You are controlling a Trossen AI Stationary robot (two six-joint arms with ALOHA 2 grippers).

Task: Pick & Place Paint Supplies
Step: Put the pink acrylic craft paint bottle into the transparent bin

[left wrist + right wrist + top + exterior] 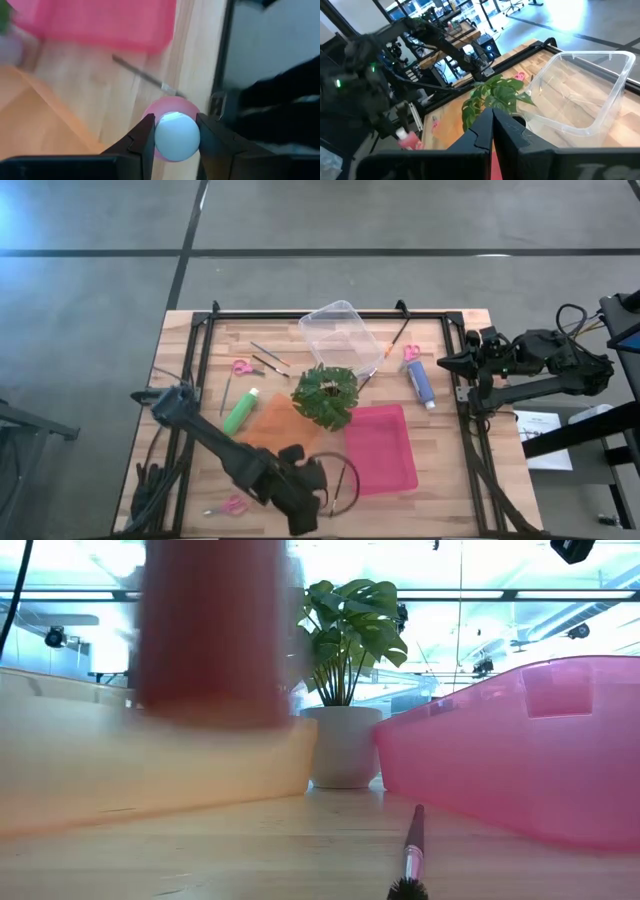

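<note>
My left end effector clamps a small maroon-pink paint bottle with a white cap, seen cap-on, its body pink behind it. A thin dark-handled paintbrush lies slanted on the tabletop beyond it. A green paint bottle lies on its side, with small pink-handled scissors near it. A blue-purple paint bottle lies near the right edge. Two thin brushes rest near the scissors.
</note>
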